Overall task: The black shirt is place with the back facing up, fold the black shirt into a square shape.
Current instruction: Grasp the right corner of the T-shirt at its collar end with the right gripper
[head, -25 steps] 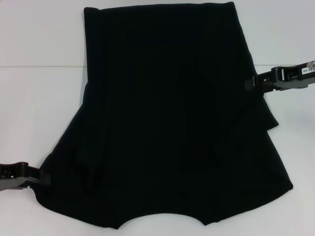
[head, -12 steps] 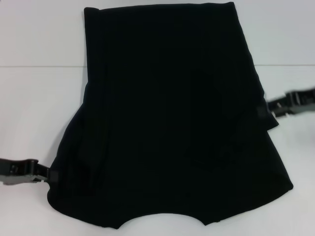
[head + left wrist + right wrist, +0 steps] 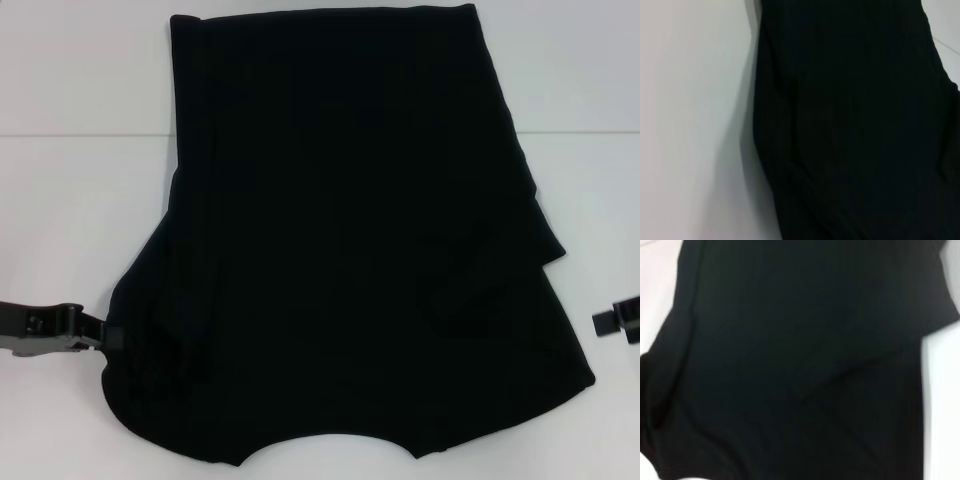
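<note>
The black shirt (image 3: 350,240) lies spread on the white tabletop (image 3: 80,200), filling most of the middle of the head view. Its far edge is a straight, narrow band near the far side of the tabletop; from there the cloth widens toward the near edge, where a shallow curved notch forms the neckline. Both long sides are folded inward — the right fold ends in a stepped corner about halfway down the right side, and the left fold shows as a soft ridge running along the left part of the cloth. No lettering shows on the upward face.

The left gripper (image 3: 100,335) sits low at the left, its tip touching the shirt's near-left edge; its jaws are closed, pinching the cloth. The right gripper (image 3: 605,322) is at the right edge of the head view, near the shirt's near-right side but apart from it, with bare tabletop between; only its tip shows, and the state of its jaws cannot be told.

The left wrist view shows the shirt (image 3: 850,125) beside bare tabletop (image 3: 690,125); the right wrist view is almost filled by the dark cloth (image 3: 800,365).
</note>
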You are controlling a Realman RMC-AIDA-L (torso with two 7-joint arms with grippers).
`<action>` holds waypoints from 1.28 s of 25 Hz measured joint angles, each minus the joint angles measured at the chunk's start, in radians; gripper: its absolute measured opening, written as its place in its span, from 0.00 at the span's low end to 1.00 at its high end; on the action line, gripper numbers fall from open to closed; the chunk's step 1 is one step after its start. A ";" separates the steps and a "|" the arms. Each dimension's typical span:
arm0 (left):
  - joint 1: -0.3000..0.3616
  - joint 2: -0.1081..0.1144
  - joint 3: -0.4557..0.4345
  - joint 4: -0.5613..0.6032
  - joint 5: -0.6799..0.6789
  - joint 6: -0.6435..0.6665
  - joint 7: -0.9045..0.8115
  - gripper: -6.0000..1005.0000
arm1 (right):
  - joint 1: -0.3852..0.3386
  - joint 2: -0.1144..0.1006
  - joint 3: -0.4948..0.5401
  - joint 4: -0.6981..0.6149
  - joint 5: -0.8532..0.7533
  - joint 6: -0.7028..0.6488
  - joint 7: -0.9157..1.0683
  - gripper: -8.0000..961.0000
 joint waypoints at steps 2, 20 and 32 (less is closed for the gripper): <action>-0.004 0.001 -0.003 -0.006 0.000 -0.005 -0.001 0.03 | -0.006 0.010 -0.007 0.003 -0.008 0.013 -0.018 0.71; -0.010 0.001 -0.010 -0.023 0.000 -0.026 -0.010 0.03 | 0.005 0.114 -0.021 0.008 -0.157 0.153 -0.096 0.71; -0.008 0.001 -0.019 -0.023 0.000 -0.029 -0.011 0.03 | 0.021 0.124 -0.044 0.037 -0.158 0.188 -0.089 0.71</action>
